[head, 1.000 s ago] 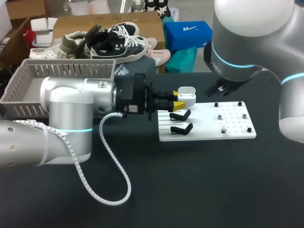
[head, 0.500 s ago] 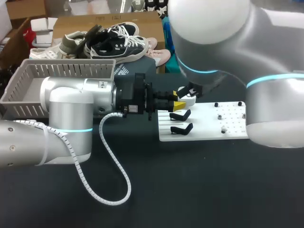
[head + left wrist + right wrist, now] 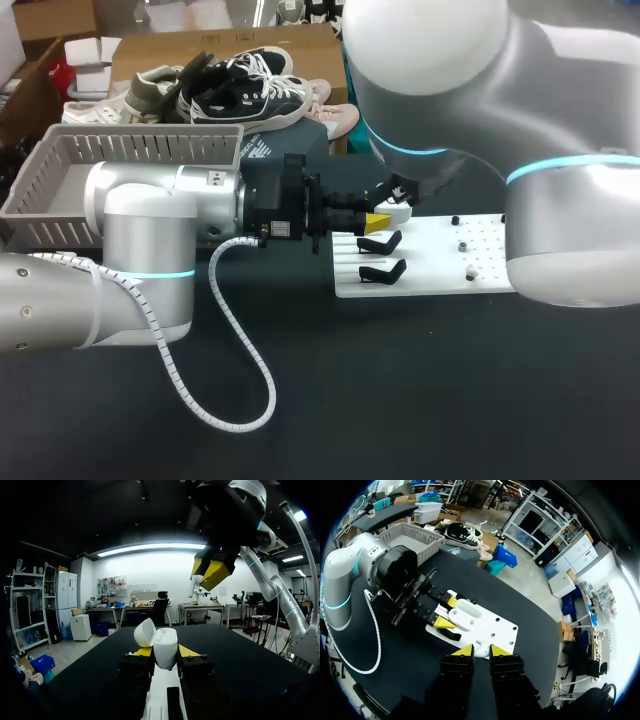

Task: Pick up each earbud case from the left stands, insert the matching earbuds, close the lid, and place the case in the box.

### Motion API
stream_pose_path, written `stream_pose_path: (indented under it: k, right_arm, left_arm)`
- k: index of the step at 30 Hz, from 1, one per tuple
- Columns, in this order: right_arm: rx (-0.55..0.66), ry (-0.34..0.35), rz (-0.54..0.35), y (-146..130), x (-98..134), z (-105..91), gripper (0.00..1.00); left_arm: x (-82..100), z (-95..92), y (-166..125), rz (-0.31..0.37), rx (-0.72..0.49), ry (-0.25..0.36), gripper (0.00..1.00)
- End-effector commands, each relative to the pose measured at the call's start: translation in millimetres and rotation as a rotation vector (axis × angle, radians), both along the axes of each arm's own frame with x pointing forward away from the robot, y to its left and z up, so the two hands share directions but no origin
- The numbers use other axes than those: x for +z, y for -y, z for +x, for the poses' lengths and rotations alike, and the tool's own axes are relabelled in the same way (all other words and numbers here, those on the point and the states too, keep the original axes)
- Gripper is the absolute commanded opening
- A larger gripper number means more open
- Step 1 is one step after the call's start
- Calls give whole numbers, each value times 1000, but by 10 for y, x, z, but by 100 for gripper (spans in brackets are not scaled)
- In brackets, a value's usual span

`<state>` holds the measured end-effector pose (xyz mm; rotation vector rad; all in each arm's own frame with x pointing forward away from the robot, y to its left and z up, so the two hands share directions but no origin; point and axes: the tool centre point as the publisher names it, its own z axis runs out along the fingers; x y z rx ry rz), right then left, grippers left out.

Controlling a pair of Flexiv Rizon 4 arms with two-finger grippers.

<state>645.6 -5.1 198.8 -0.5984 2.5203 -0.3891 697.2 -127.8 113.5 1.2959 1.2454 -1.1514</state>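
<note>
Alignment is what this step asks of you. The right gripper (image 3: pixel 482 652) has its jaws pinched on a small white earbud (image 3: pixel 480 649). The open case (image 3: pixel 165 652) waits just below it in the left gripper (image 3: pixel 374 222), whose jaws are clamped on the case's lower body from both sides. Bring the earbud straight down over its matching socket and let go only once it has seated. I judge that a sideways push could twist the case in its grip or tip the lid (image 3: pixel 145 632) over the opening. The sockets do not show in any view, so go slowly and check the fit. In the head view your left arm comes in from the left edge and lies level across the table. Its gripper is at the centre of the frame, at the left end of the white board (image 3: pixel 440 265), with the case upright and the lid swung back. Your right arm fills the upper right of that frame and bends down so that its gripper sits just above the case, tips pointing down at it. Two black stands (image 3: pixel 380 243) lie on the board just below the grippers. The basket (image 3: pixel 130 131) for the finished case is at the upper left, well apart.
</note>
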Motion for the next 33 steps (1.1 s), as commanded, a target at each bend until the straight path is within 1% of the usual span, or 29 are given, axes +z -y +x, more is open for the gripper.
stream_pose_path:
  k: [1,2,3,5,6,8,9,11,12,14,17,21,33]
  right_arm:
    - [1,3,0,8,0,-11,0]
    - [1,3,0,8,0,-11,0]
    - [-28,3,-4,-6,-14,29,0]
    - [-122,-9,-26,-43,-40,93,0]
    - [-160,8,-41,-58,-46,131,0]
    - [-269,-14,-19,-77,-24,212,0]
    - [-303,-10,-32,-85,-14,249,0]
    - [-365,-64,-4,-106,-5,292,0]
    - [-379,-73,-14,-124,-11,299,0]
    - [-395,-106,-24,-154,-49,291,0]
    - [-418,-125,-35,-161,-82,274,0]
    - [-442,-145,-14,-94,-87,269,0]
    - [-442,-145,-14,-94,-87,269,0]
  left_arm:
    - [-3,-8,4,-1,3,1,0]
    - [-3,-8,4,-1,3,1,0]
    - [-3,-8,4,-1,3,1,0]
    - [-3,-8,4,-1,3,1,0]
    - [-3,-8,4,-1,3,1,0]
    - [-3,-8,4,-1,3,1,0]
    - [-3,-8,4,-1,3,1,0]
    - [-3,-8,4,-1,3,1,0]
    - [-3,-8,4,-1,3,1,0]
    - [-3,-8,4,-1,3,1,0]
    - [-3,-8,4,-1,3,1,0]
    - [-3,-8,4,-1,3,1,0]
    - [-3,-8,4,-1,3,1,0]
